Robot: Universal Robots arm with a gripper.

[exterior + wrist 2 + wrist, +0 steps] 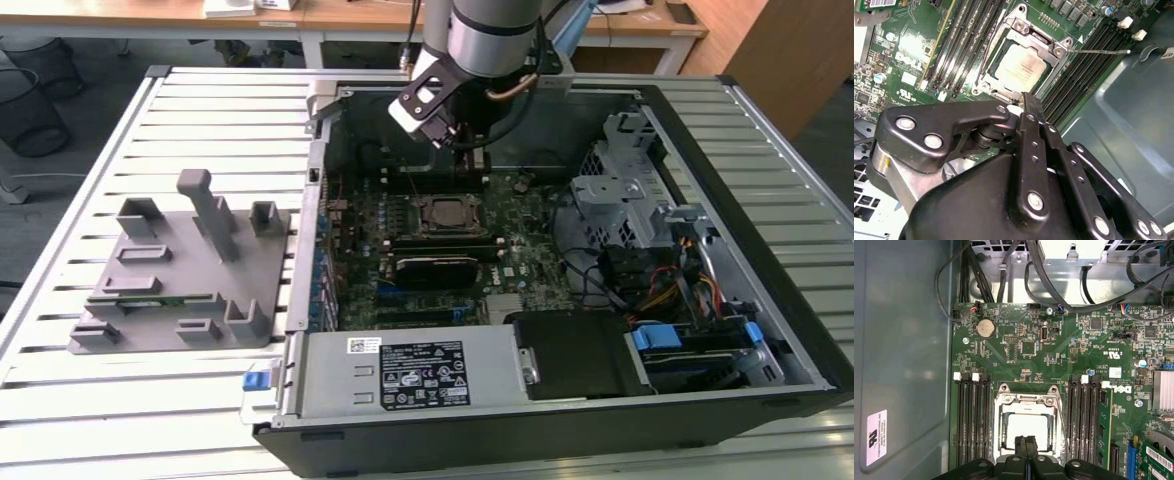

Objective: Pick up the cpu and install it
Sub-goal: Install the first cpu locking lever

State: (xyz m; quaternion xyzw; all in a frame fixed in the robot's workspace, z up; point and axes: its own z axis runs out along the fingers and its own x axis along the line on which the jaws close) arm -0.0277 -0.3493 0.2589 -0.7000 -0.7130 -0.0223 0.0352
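The cpu (1021,65) lies flat in the motherboard socket with its silvery top plate showing, also seen from above as the cpu (1029,427) and from the exterior as the cpu (441,213). A metal socket frame (1056,47) surrounds it, and a thin lever (1099,50) sticks out to one side. My gripper (465,160) hangs over the back of the open computer case, a little above the socket's edge. In both wrist views its fingers (1022,447) are pressed together with nothing between them. The gripper (1029,105) tips sit just beside the socket.
The open computer case (747,130) rests on a slatted white table. Memory slots (971,415) flank the socket. A black card (434,270), a power supply (414,375), a drive cage (627,200) and cables (667,290) crowd the case. A grey fixture (187,270) stands at the exterior view's left.
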